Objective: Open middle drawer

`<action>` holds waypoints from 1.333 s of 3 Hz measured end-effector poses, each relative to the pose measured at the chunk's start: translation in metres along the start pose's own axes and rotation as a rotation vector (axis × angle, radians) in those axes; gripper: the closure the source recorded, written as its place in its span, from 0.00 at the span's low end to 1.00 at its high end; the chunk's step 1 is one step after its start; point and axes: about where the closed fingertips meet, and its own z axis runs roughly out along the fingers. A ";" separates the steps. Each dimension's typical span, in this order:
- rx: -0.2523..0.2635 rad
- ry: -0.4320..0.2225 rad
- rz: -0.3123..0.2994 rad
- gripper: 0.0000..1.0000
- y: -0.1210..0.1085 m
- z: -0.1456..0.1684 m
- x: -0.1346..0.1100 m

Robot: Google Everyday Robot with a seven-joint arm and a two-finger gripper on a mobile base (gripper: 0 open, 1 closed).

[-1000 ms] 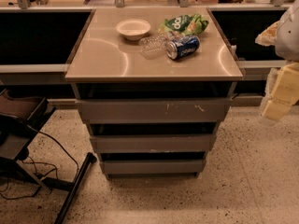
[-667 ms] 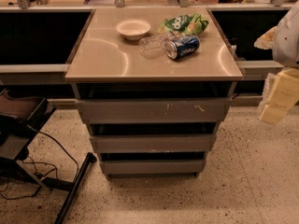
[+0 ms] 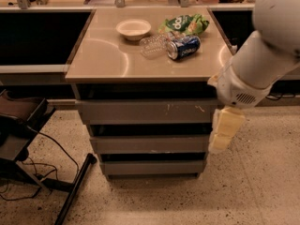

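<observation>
Grey and closed, your middle drawer [image 3: 150, 144] sits between the scratched upper front [image 3: 140, 111] and the narrow bottom front [image 3: 152, 167]. Your gripper [image 3: 224, 131] hangs by the drawer's right end; you cannot tell its opening.

The end effector [image 3: 226, 129] hangs just below the front right corner of the tabletop [image 3: 103, 60]. Up and left of it lies a blue can [image 3: 183, 47] on its side, just beside a clear bottle [image 3: 153, 45]. Farther back are a green bag [image 3: 185, 23] and a pale bowl [image 3: 133, 28].
</observation>
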 end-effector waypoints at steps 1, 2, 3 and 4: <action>-0.100 -0.008 -0.008 0.00 0.012 0.063 -0.005; -0.100 -0.008 -0.008 0.00 0.012 0.063 -0.005; -0.062 -0.010 -0.008 0.00 0.014 0.081 -0.011; -0.069 -0.015 0.048 0.00 0.030 0.151 -0.017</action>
